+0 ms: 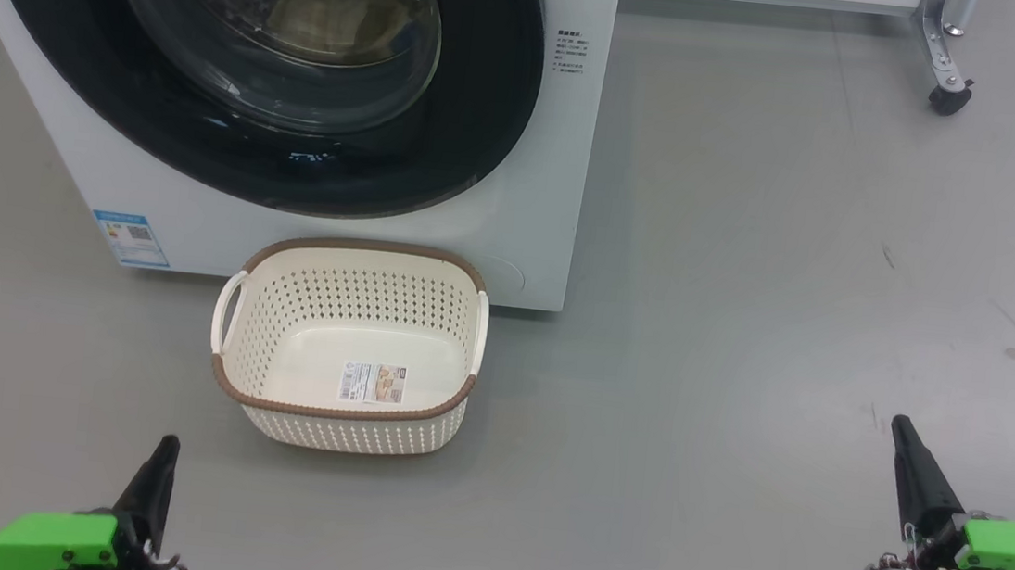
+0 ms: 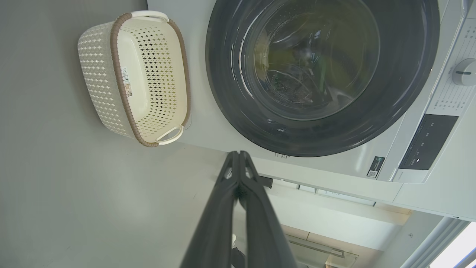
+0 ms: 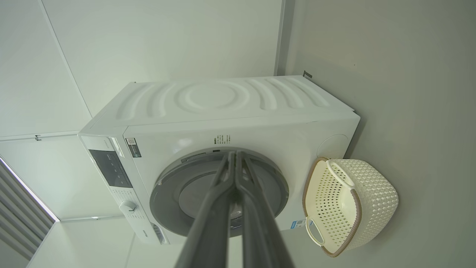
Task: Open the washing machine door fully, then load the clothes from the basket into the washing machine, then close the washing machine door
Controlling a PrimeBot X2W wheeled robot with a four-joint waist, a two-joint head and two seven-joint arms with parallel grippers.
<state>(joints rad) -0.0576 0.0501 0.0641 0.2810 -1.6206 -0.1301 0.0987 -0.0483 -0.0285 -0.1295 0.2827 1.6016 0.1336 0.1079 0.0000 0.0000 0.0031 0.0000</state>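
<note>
The white washing machine [image 1: 536,185] stands ahead on the left, and its door [image 1: 489,88], black-rimmed with a glass bowl, lies shut against the front. Pale yellow clothes [image 1: 337,22] show through the glass inside the drum. On the floor right before the machine sits the cream basket [image 1: 346,418]; nothing lies in it but a sticker on its floor. My left gripper [image 1: 166,448] is shut at the lower left, short of the basket and holding nothing. Far to the right, my right gripper [image 1: 899,430] is shut and holds nothing. The left wrist view shows the shut fingertips [image 2: 238,154] pointing toward the door [image 2: 401,93].
Grey floor spreads wide to the right of the machine. A metal frame leg on a caster wheel [image 1: 949,95] stands at the far right. The machine's dark control panel [image 2: 427,141] and dial [image 2: 463,72] sit above the door. White walls stand behind the machine [image 3: 223,100].
</note>
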